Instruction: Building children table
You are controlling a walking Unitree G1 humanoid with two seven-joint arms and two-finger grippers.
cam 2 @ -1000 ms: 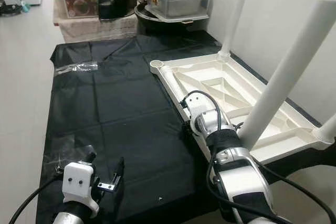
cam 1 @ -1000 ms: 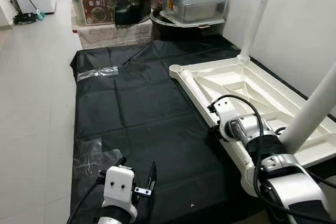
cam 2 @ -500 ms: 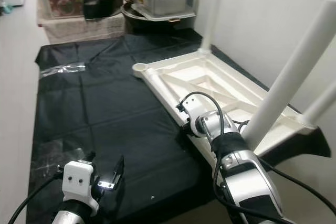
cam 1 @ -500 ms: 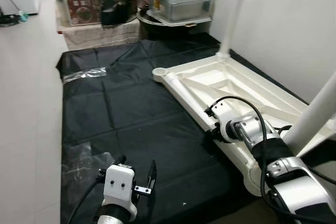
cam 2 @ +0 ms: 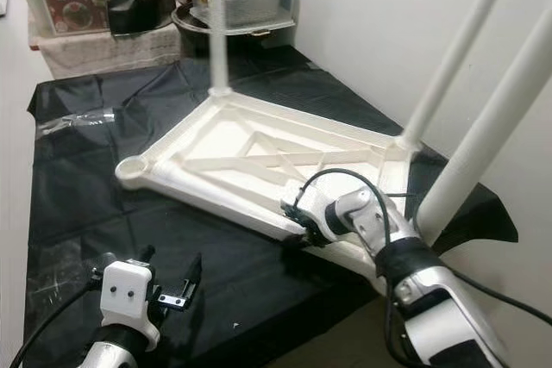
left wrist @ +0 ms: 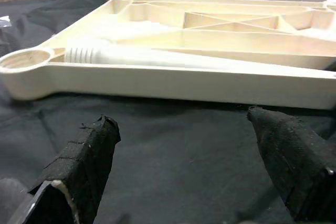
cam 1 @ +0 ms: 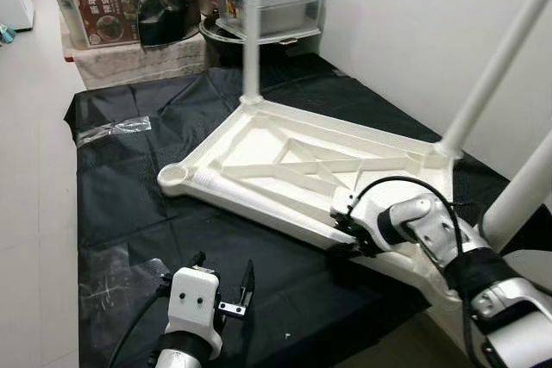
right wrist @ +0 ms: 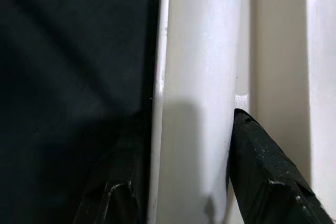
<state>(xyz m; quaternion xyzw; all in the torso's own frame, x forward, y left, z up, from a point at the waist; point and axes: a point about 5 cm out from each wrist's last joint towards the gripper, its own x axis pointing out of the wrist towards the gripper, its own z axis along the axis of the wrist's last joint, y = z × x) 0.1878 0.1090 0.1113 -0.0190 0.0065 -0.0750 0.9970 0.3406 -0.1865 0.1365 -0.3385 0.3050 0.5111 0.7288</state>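
Now your right tool (cam 1: 343, 239) clamps near rim of upturned white table top (cam 1: 293, 161), frame centre, on black sheet (cam 1: 129, 187). Left tool (left wrist: 194, 145) open, lower left, just above sheet.

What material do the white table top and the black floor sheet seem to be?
Table top: likely moulded plastic, cream, with a smooth slight gloss; the ribbed underside and formed corner socket suggest it.
Floor sheet: probably thin plastic film, glossy black; it shows fold creases and wrinkles.
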